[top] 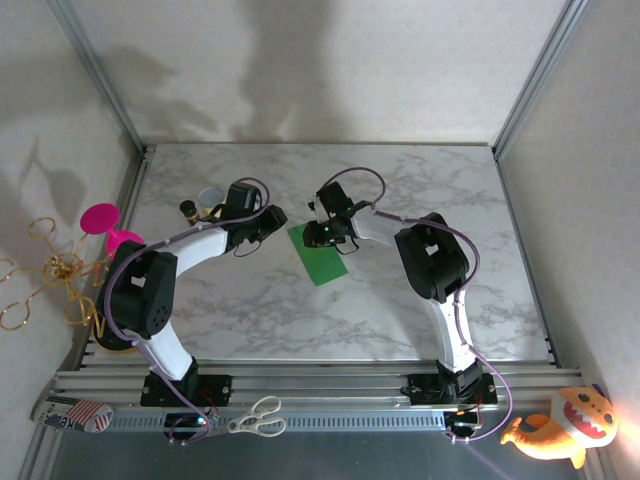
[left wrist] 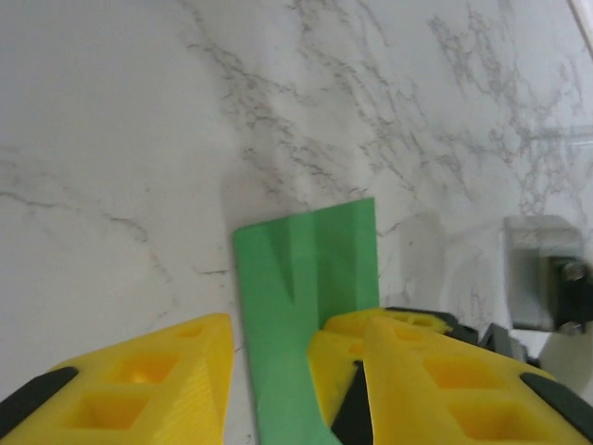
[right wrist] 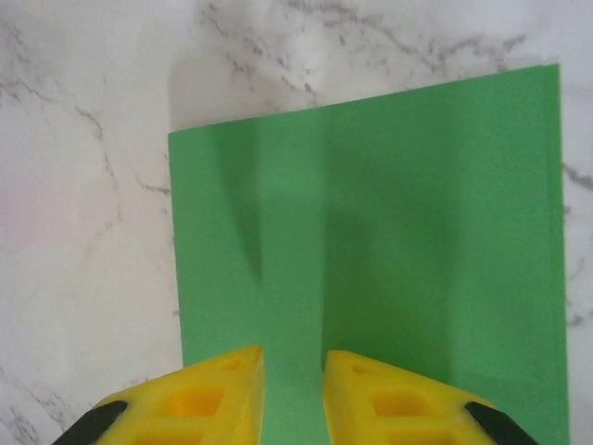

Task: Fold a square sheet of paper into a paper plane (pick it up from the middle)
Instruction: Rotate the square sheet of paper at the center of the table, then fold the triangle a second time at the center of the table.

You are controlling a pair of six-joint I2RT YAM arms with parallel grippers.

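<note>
Progress early: bright-green paper sheet [right wrist: 417, 232] looks halved, your right gripper [right wrist: 293, 357] is open over it, left gripper [left wrist: 292, 334] apart, dart folds pending.

We've got a white-grey marble-look table top [top: 330, 310], boxed in by plain white walls [top: 320, 60] at the back and both sides. Aluminium posts [top: 95, 70] run up from the back corners, and a slotted aluminium rail [top: 330, 385] lines the near edge. We see soft grey shadows on the back wall. Light is even, with a warm glow bottom-right.
</note>
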